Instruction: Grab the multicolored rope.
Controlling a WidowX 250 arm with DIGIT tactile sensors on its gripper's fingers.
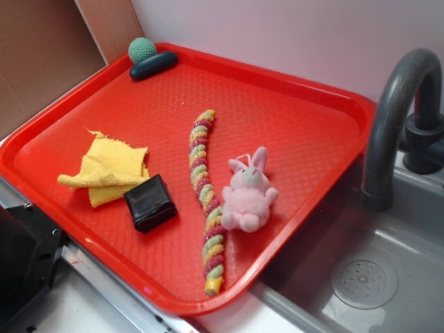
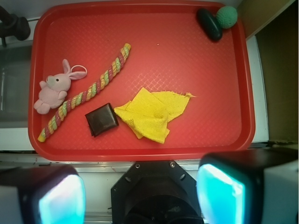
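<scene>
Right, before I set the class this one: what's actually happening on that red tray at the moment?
Nothing is being handled yet. The multicolored rope lies stretched out on the red tray, untouched, with a pink plush bunny right beside it and a black square block and a yellow cloth on its other side. A green ball and a dark oval object sit in the far corner. The gripper hangs open above the tray's near edge, holding nothing.
</scene>
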